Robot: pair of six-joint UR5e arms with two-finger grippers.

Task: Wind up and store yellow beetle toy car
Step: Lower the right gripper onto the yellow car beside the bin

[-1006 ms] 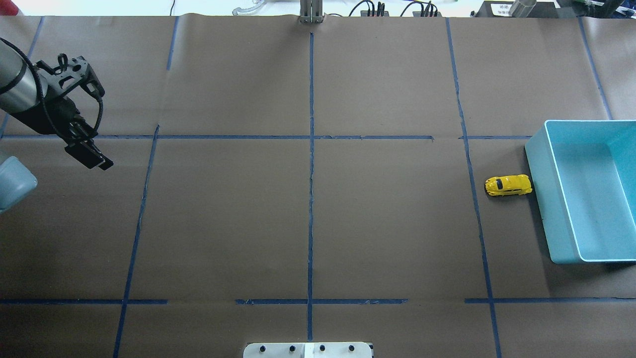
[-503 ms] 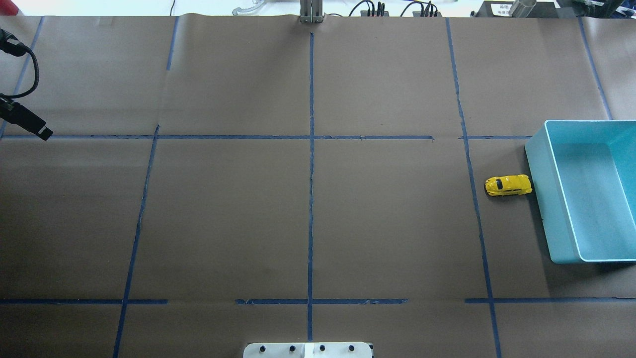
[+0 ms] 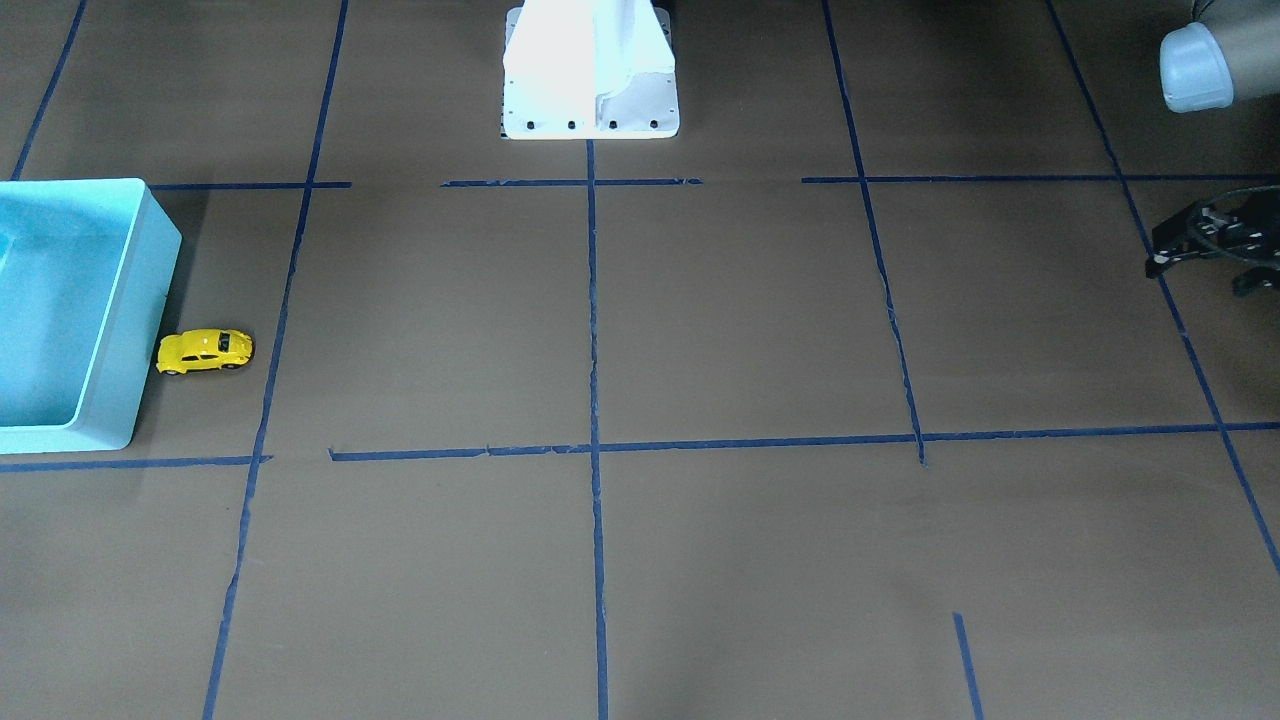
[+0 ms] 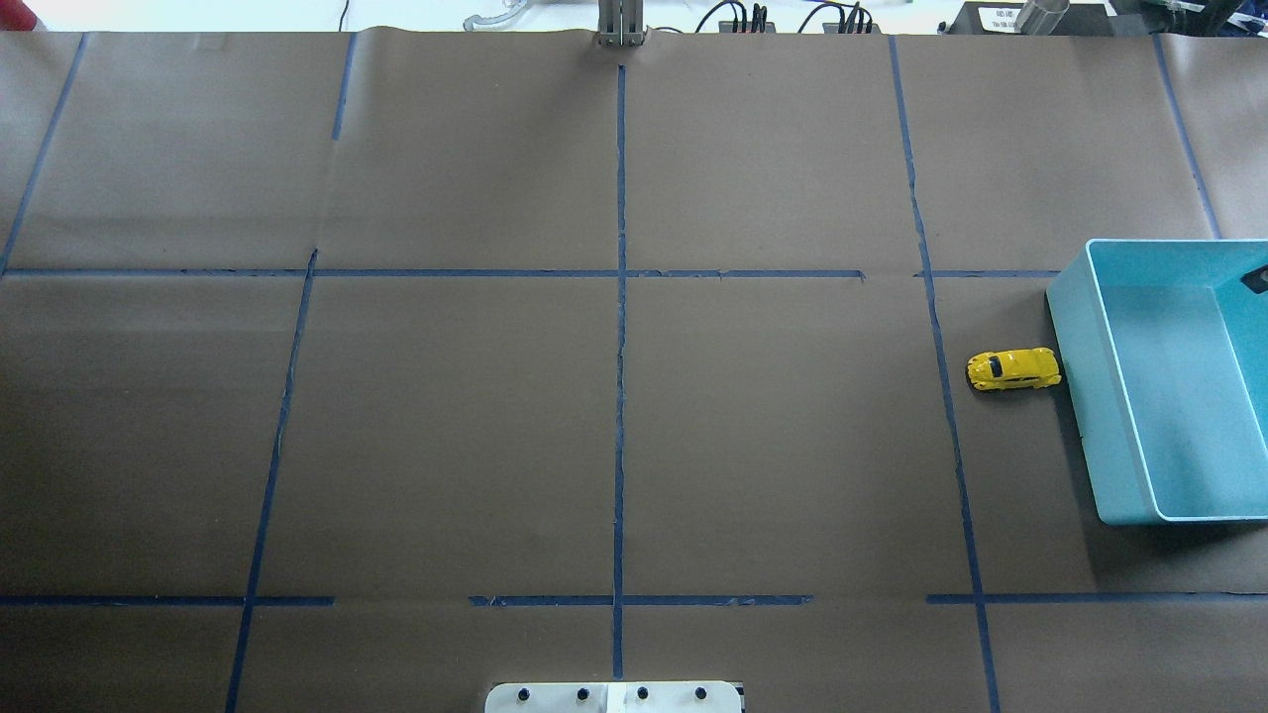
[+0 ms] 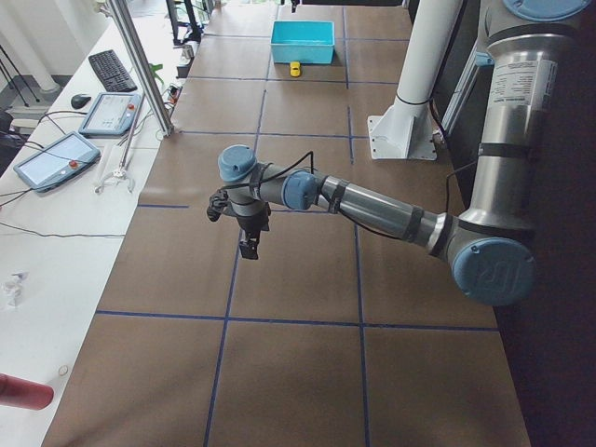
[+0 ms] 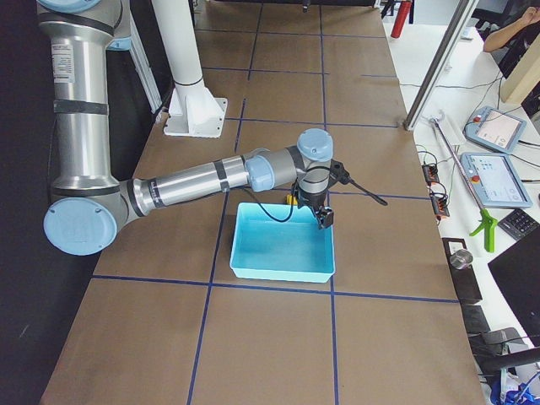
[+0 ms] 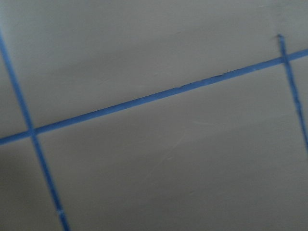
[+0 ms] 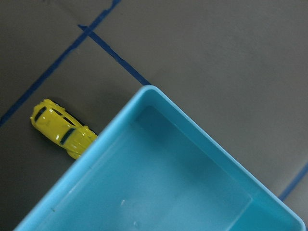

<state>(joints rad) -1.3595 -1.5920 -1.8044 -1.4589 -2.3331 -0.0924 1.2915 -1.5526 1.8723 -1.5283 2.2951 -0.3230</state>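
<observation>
The yellow beetle toy car (image 4: 1013, 369) stands on the brown paper, touching or almost touching the light blue bin's (image 4: 1075, 337) left wall. It also shows in the front view (image 3: 204, 351) and the right wrist view (image 8: 61, 128). My right gripper (image 6: 324, 221) hangs over the bin's far side. Only its dark tip (image 4: 1259, 278) shows at the overhead view's edge, so I cannot tell whether it is open or shut. My left gripper (image 5: 248, 250) hangs over the table's left end, far from the car. Only its black body (image 3: 1205, 240) shows in the front view, and I cannot tell its state.
Brown paper with a grid of blue tape lines (image 4: 620, 327) covers the table. The robot's white base plate (image 4: 614, 697) sits at the near edge, with a metal post (image 4: 620, 25) and cables at the far edge. The bin (image 3: 130, 300) holds nothing.
My left arm has drawn back out of the overhead view at its left edge. A dark tip of the right gripper has come in at the right edge over the bin. The car has not moved.
</observation>
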